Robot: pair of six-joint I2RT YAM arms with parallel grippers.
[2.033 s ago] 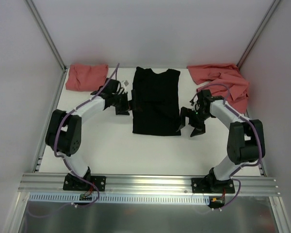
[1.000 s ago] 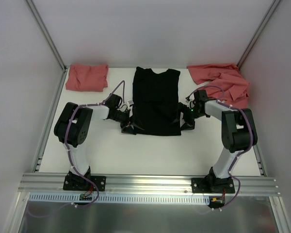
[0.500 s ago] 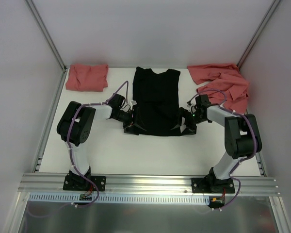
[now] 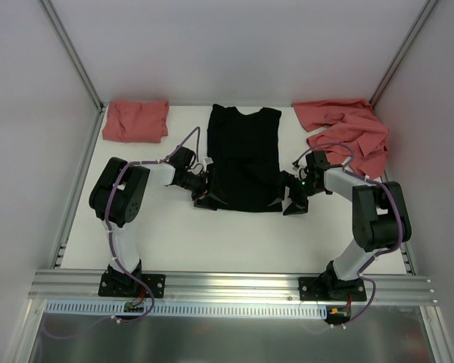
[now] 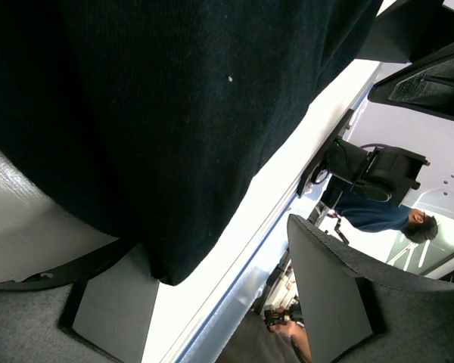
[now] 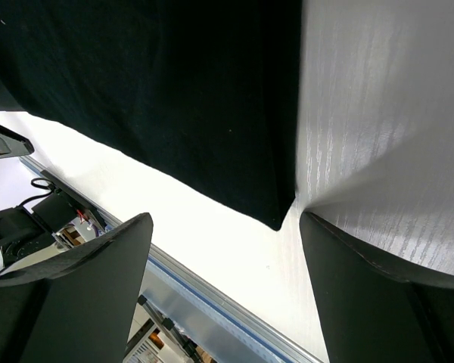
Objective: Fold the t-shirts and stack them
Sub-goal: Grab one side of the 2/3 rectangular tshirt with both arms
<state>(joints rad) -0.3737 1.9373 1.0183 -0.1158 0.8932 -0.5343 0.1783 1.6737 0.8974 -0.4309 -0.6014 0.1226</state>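
Note:
The black t-shirt [image 4: 244,155] lies flat mid-table, folded into a broad rectangle with the collar at the far end. My left gripper [image 4: 206,198] is at its near left corner. In the left wrist view the black t-shirt [image 5: 174,113] drapes over one finger [image 5: 106,318] while the other finger [image 5: 329,302] stands well apart, so the left gripper [image 5: 212,287] is open. My right gripper [image 4: 293,203] is at the near right corner. The corner of the black t-shirt [image 6: 234,151] points into the gap of the open right gripper [image 6: 227,227].
A folded salmon-red t-shirt [image 4: 138,119] lies at the back left corner. A crumpled salmon-red t-shirt [image 4: 348,127] is heaped at the back right, close behind the right arm. White walls and metal posts [image 4: 72,53] enclose the table [image 4: 234,234].
Both grippers have settled low at the black t-shirt's near corners. The left jaws have narrowed a little; the right gripper slid slightly toward the middle.

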